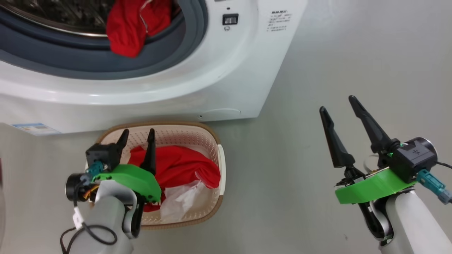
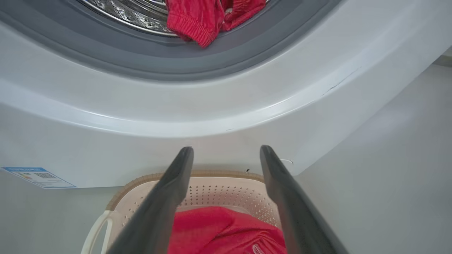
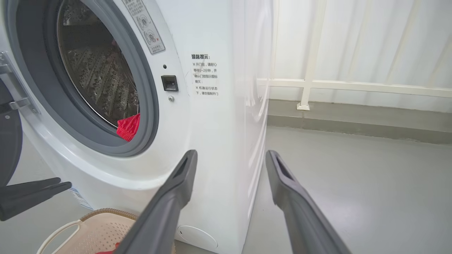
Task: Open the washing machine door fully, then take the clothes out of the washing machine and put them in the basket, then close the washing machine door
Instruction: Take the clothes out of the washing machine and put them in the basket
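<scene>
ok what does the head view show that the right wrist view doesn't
Head view, not the right wrist view: the whole pile of red and white clothes in the basket (the wrist view catches just a red sliver), and the green mounts on both wrists.

Right wrist view, not the head view: the door hinge, and the white curtain and rail behind.

Both: the washing machine, a red garment hanging over its grey ring, the basket, the left gripper and the right gripper, both open.
</scene>
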{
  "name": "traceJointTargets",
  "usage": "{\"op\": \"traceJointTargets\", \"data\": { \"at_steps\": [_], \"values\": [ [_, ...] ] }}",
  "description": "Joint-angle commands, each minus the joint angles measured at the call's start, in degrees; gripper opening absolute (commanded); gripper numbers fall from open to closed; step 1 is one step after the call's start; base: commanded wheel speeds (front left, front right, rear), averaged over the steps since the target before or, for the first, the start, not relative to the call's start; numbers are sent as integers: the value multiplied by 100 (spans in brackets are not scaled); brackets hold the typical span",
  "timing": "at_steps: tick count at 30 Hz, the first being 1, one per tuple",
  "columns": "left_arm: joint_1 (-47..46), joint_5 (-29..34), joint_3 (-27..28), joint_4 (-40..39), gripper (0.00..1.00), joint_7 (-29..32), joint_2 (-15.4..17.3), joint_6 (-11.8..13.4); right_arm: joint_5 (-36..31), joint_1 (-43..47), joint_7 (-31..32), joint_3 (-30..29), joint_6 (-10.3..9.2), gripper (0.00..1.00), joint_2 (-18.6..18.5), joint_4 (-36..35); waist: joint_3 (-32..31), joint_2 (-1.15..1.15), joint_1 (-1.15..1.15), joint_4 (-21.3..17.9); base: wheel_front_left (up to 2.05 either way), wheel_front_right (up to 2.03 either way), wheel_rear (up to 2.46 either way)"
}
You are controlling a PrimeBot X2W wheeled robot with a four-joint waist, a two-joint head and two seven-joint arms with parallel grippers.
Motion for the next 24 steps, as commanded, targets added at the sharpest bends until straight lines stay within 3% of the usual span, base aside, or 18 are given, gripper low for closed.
{"op": "traceJointTargets", "data": {
  "at_steps": [1,13,24],
  "values": [
    [259,129,244,-385,100,-68,146,0,-95,146,-36,1,20,100,3,-112,-341,0,0,129,0,0,0],
    [1622,599,786,-2579,100,-68,100,15,-385,717,-36,-521,20,100,179,-119,-1347,0,0,206,0,0,0],
    [2767,742,975,-3461,100,-69,86,28,-625,1443,-36,-828,20,100,253,-274,-2204,0,0,197,0,0,0]
  ]
}}
